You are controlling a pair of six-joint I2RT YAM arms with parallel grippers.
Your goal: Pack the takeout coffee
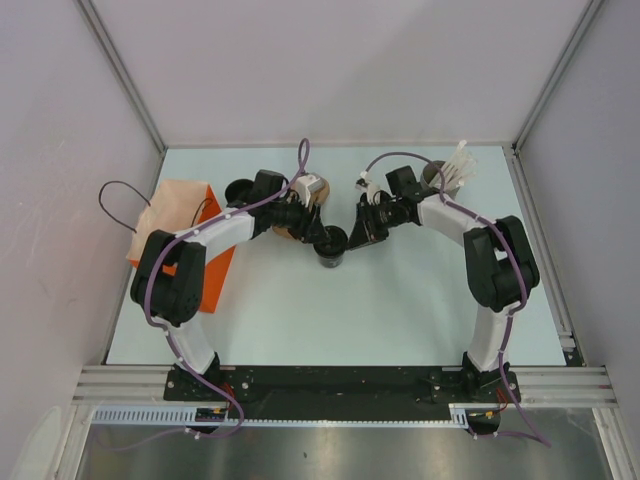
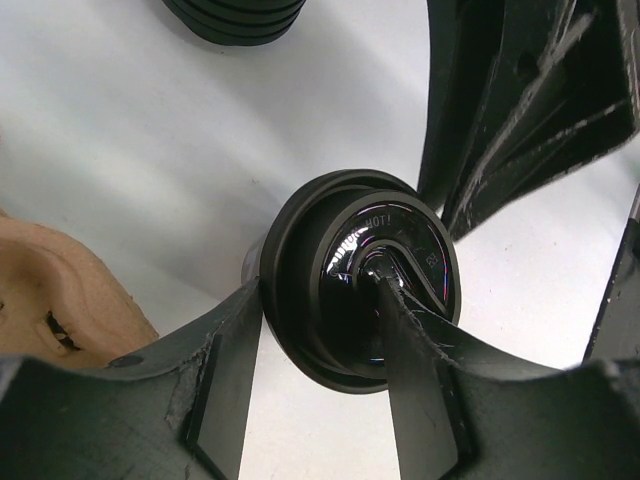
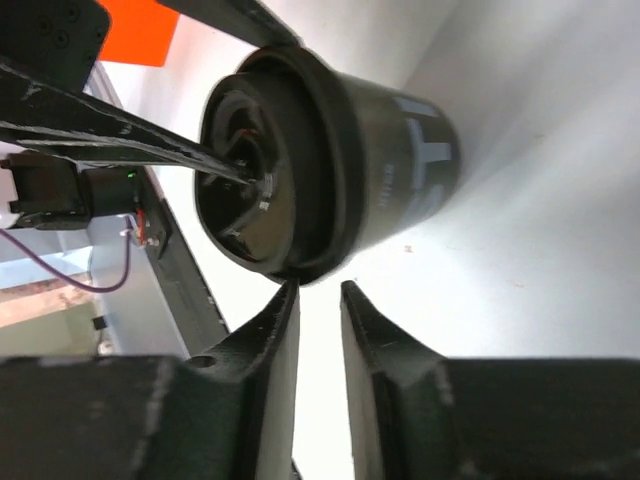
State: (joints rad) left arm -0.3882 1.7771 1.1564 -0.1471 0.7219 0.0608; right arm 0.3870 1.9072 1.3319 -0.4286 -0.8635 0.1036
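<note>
The table (image 1: 300,320) holds one takeout coffee (image 1: 331,246) and one orange bag (image 1: 178,212).

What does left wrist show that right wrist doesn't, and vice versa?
Left wrist only: the "HOT!" embossing on the takeout coffee lid, the brown pulp carrier at the left edge, and a ribbed black object at the top.
Right wrist only: the cup's side wall with pale print, and the orange bag.
Both: the black lid; the left end effector pinching its rim, one finger outside and one on the lid top; the right end effector close beside the cup, narrowly parted and empty.
</note>
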